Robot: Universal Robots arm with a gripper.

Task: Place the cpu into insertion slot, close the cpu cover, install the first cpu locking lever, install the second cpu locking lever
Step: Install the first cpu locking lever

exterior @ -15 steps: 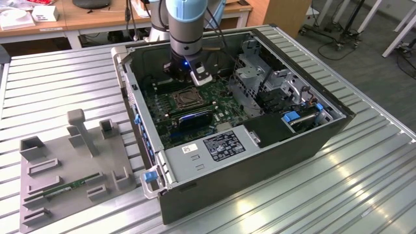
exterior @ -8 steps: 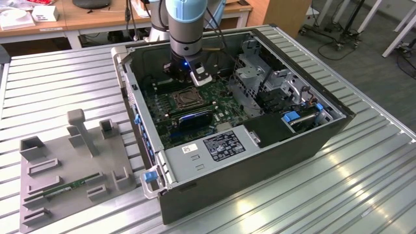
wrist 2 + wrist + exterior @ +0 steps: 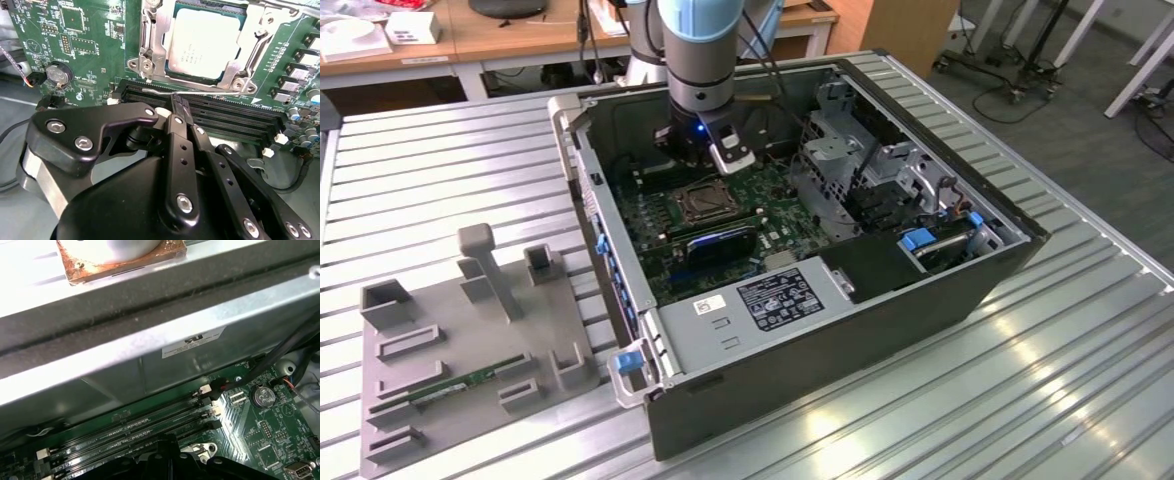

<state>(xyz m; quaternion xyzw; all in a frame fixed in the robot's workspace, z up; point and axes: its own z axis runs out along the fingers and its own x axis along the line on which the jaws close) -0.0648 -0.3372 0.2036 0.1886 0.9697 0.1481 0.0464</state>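
The gripper (image 3: 176,100), fingers pressed together, tips against the thin locking lever (image 3: 225,92) just beside the cpu (image 3: 202,42) — which lies seated under the closed cpu cover (image 3: 150,35).

cpu cover (image 3: 150,45) cut by the second wrist view's edge; memory slots (image 3: 240,117) partly hidden behind the gripper (image 3: 178,104); arm (image 3: 707,50) cut off at the exterior view's upper middle; socket (image 3: 703,203) there too small to judge

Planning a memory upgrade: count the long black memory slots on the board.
4 memory slots, side by side in one bank beside the cpu in the second wrist view. The gripper hides part of them, so another could be covered.
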